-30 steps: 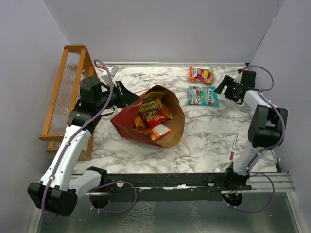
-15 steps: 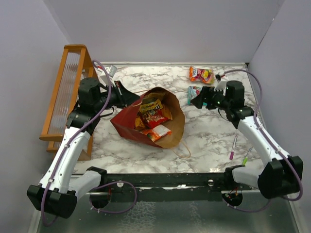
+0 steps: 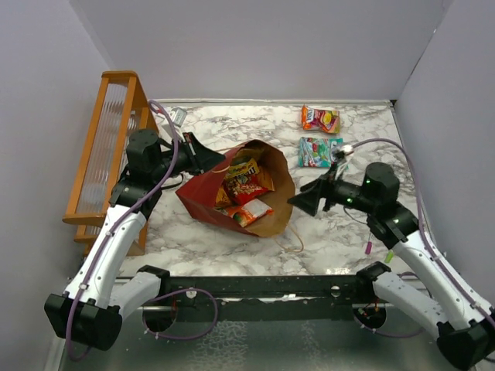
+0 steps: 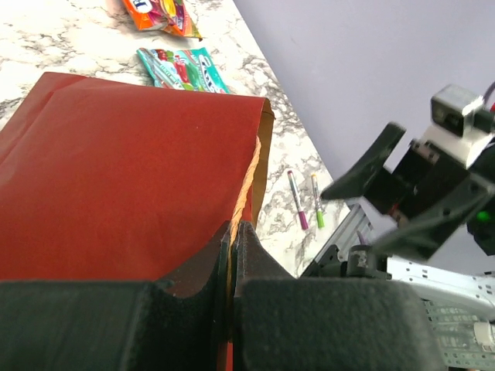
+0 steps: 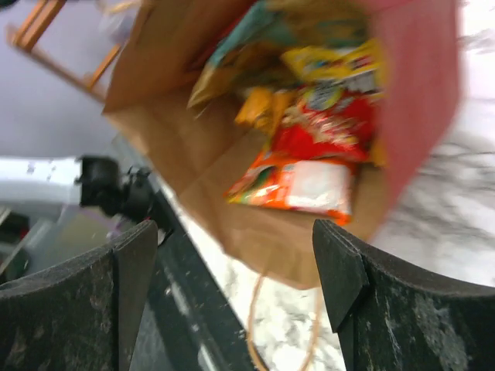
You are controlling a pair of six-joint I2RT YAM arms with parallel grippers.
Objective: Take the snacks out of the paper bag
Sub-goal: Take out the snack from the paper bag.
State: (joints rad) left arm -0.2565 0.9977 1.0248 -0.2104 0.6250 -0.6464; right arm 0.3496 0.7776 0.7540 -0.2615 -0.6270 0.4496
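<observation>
Entry: paper bag [image 3: 203, 195] on its side mid-desk [image 3: 340, 224], snacks [image 3: 246, 184] inside; left end effector [image 4: 232, 236] clenched on its handle [image 4: 246, 182]; right end effector [image 3: 303, 199] spread wide at the mouth; advised: enter low, pinch the nearest orange-white packet [image 5: 298, 189] only.

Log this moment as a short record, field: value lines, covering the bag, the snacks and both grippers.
paper bag: lying on its side on the table, mouth open toward the right arm
snacks in bag: several packets, red, orange and yellow
snacks out: teal packet and orange packet, flat on the table beyond the bag
left gripper: shut on the bag's handle
right gripper: open, empty, facing the bag's mouth
task state: not finished
</observation>
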